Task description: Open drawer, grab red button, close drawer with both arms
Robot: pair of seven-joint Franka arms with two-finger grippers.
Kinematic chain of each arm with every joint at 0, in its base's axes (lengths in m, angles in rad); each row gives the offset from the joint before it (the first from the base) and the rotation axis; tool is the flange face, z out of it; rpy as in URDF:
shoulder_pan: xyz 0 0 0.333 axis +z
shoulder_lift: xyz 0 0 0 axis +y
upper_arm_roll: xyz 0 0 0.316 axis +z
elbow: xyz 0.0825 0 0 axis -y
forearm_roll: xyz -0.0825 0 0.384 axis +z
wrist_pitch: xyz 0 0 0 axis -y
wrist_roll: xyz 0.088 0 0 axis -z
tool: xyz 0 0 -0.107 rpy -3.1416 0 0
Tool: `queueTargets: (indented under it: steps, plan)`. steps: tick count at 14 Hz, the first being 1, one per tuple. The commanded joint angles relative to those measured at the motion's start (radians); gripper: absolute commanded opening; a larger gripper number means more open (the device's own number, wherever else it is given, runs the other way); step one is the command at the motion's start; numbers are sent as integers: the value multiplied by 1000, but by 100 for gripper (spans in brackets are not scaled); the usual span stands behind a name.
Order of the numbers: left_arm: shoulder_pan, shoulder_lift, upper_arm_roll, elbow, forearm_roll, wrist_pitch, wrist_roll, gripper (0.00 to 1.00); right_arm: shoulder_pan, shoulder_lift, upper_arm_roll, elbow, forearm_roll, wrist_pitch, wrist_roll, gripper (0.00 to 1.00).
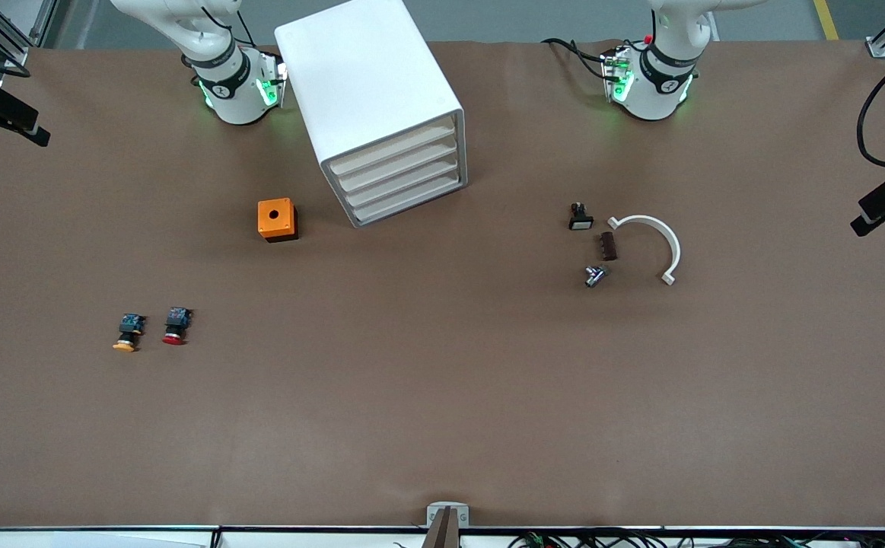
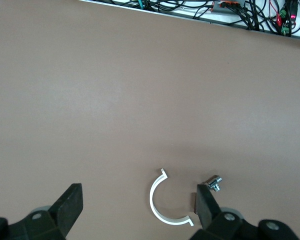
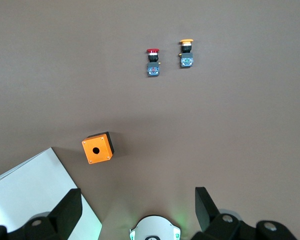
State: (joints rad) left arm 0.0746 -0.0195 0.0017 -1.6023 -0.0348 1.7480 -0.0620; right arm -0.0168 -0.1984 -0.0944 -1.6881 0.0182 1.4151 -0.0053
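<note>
The white drawer cabinet [image 1: 381, 99] stands between the two arm bases, and its four drawers [image 1: 400, 171] are all shut. The red-capped button [image 1: 174, 327] lies on the table toward the right arm's end; it also shows in the right wrist view [image 3: 152, 60]. My right gripper [image 3: 137, 210] is open and empty, high over its own base beside the cabinet [image 3: 35, 195]. My left gripper [image 2: 138, 210] is open and empty, high over the table by the white half-ring clamp [image 2: 162, 200]. Both grippers show in the front view.
An orange-yellow capped button [image 1: 128, 333] lies beside the red one. An orange box [image 1: 277, 219] sits by the cabinet. Toward the left arm's end lie a black switch with a white face [image 1: 580, 218], a brown block [image 1: 608, 246], a metal part [image 1: 596, 275] and the clamp [image 1: 651, 243].
</note>
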Motion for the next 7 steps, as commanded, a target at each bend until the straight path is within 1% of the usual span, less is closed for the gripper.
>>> queueTargets:
  steps: [1, 3, 7]
  plan:
    - [8, 24, 0, 39, 12, -18, 22, 100, 15, -29, 1, -25, -4, 10, -5, 100]
    - [-1, 52, -2, 80, 19, -16, 21, 100, 18, -30, 4, -25, -6, 8, -7, 100]
    - [1, 50, -6, 81, 18, -22, 30, 100, 15, -29, 2, -27, -4, 12, -5, 100]
